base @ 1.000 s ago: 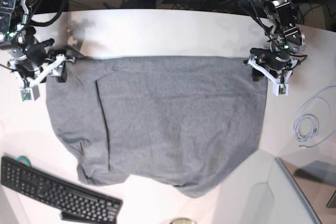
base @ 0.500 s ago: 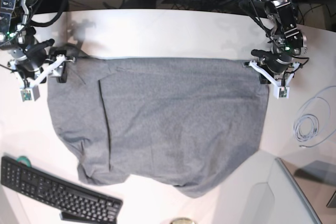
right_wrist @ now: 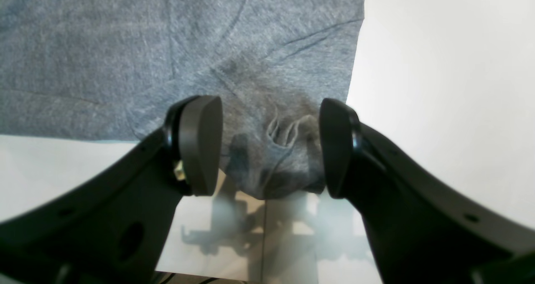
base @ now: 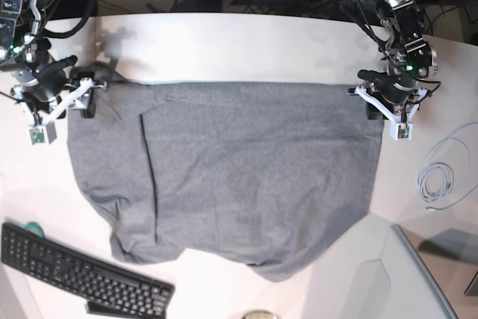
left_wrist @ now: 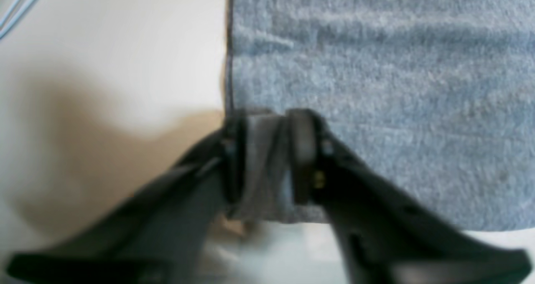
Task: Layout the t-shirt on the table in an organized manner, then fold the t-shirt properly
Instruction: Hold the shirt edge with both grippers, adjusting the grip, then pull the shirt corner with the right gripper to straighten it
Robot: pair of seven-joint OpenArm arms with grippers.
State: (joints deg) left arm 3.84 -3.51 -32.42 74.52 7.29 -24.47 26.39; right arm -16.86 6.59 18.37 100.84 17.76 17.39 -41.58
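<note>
Lying spread flat on the table (base: pixel 224 42), the t-shirt (base: pixel 239 177) is seen stretched between the two grippers, which are placed at its two far corners. In the left wrist view, a narrow fold of the grey fabric lies loose between the fingers (left_wrist: pixel 303 154) of the left gripper (left_wrist: pixel 267 158), whose jaws are drawn close together around the corner; the picture is blurred, but the cloth is seen in the small gap between the pads. Ahead of that gripper and to one side, the garment's straight side hem is seen running away from the jaws, with bare white tabletop (left_wrist: pixel 125 46) on the other side of it. In the right wrist view, the right gripper (right_wrist: pixel 269 146) is held with its jaws set wide apart, and a bunched, wrinkled corner of the t-shirt (right_wrist: pixel 271 150) is seen lying between the pads (right_wrist: pixel 200 144) without being pressed by either of them. Beyond this gripper the fabric is spread away with a few shallow creases. In the base view, the left gripper (base: pixel 373 102) is found at the cloth's corner on the right of the picture and the right gripper (base: pixel 86 95) at the corner on the left. A long crease is seen running down the shirt near the right gripper's side, and the near edge is left uneven and rounded. A black keyboard (base: pixel 82 274) is seen beyond that near edge, and a coiled pale cable (base: pixel 437 181) lies near the left gripper.
</note>
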